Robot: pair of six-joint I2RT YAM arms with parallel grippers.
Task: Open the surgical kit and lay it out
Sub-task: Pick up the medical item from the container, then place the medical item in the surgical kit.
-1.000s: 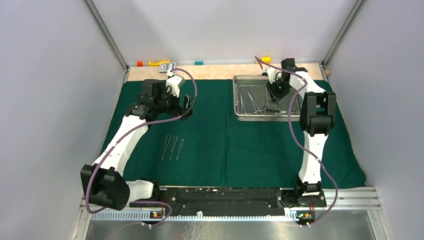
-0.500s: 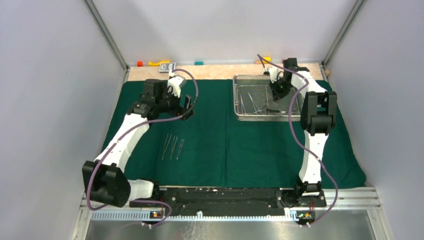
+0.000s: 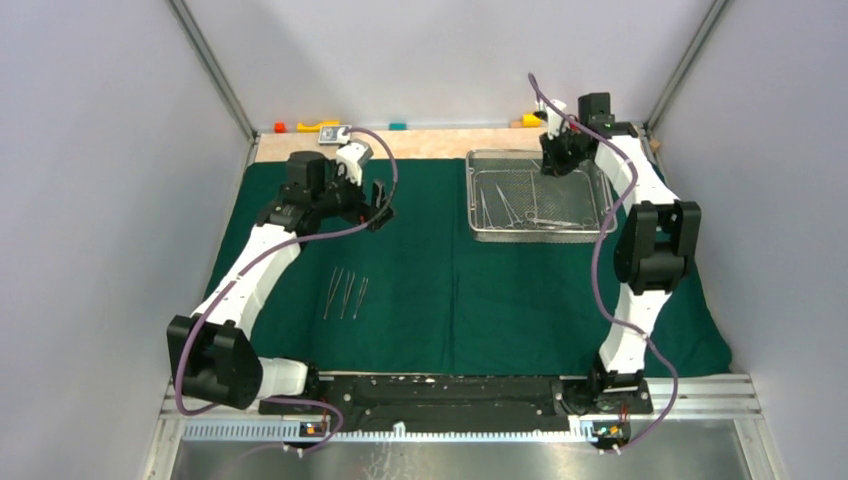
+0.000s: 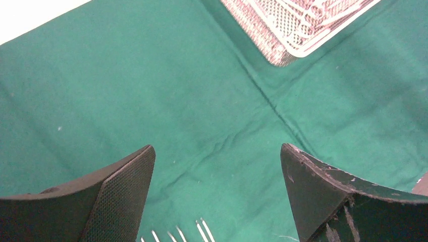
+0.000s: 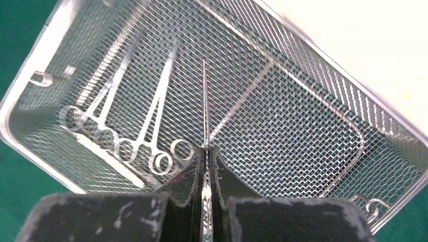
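Risen above the mesh tray [image 5: 303,126] of clamps [image 5: 160,103], right claw [image 5: 206,151] pinches steel instrument [image 5: 205,106]; left claw [image 4: 217,147] spread.

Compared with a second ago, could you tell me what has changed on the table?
The right gripper, shut on a slim steel instrument, rose from the wire-mesh tray toward its far edge. The left gripper, open, shifted slightly over the green cloth. The tray and the three tweezers stayed put.
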